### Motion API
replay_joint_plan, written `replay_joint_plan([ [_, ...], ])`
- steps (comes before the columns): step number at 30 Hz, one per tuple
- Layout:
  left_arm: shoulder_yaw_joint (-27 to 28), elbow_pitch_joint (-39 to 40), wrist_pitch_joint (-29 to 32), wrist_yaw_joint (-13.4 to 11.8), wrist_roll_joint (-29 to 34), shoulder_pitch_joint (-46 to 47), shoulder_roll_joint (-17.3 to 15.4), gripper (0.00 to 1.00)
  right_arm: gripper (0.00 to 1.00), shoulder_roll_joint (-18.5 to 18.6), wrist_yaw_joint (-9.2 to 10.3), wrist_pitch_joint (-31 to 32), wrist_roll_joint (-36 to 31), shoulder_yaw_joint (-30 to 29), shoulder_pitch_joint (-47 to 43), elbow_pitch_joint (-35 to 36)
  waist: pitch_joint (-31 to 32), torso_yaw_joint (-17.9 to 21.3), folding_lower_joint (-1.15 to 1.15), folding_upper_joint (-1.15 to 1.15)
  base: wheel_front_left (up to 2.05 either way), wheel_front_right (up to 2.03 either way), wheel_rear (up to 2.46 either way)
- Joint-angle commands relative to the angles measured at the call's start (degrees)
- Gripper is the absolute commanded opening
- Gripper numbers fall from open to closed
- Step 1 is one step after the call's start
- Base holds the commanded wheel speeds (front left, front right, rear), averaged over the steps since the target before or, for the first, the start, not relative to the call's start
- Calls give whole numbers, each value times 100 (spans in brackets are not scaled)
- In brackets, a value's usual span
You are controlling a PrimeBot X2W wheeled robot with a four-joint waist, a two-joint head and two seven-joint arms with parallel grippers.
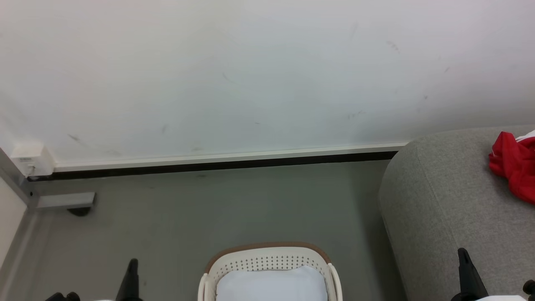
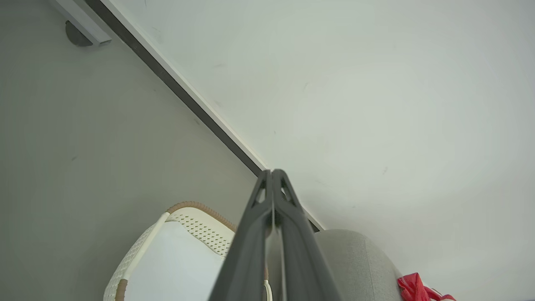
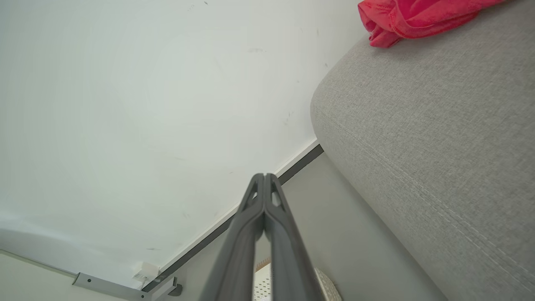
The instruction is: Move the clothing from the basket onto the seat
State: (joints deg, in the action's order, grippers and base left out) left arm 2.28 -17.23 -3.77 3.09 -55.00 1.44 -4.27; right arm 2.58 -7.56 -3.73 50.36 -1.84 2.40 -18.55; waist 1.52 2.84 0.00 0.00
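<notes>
Closest to the lens on each wrist cam are that arm's two dark fingers, so that's two grippers and four fingers total. The left gripper (image 2: 272, 173) has its fingers pressed together right up to the tips and isn't gripping anything. Same deal with the right gripper (image 3: 264, 177): tips touching, nothing held.

On the head cam I count one basket (image 1: 267, 251), sitting on the grey floor (image 1: 250, 209) at bottom centre, with one plain white pad (image 1: 271, 284) lying in it. The frame cuts off the basket's near part.

One grey seat (image 1: 439, 200) stands to the right of the basket, with a strip of floor between them. The clothing (image 1: 512, 165) is on top of that seat: one crumpled red bundle with a bit of white showing, cut off by the right edge of the view. I honestly can't tell how many garments are in it. It's well apart from both grippers.

Behind everything is one white wall (image 1: 250, 83).
</notes>
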Motion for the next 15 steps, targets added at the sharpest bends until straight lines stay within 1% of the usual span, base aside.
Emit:
replay_joint_plan([
  [1, 50, 91, 53, 55, -191, 138, -9, 0, 0, 34, 5, 43, 217, -31, 175, 99, -4, -7, 0, 0, 0, 0, 0],
  [15, 140, 144, 275, 148, -995, 224, 24, 0, 0, 37, 7, 265, 1101, -136, 226, 185, -32, -54, 0, 0, 0, 0, 0],
])
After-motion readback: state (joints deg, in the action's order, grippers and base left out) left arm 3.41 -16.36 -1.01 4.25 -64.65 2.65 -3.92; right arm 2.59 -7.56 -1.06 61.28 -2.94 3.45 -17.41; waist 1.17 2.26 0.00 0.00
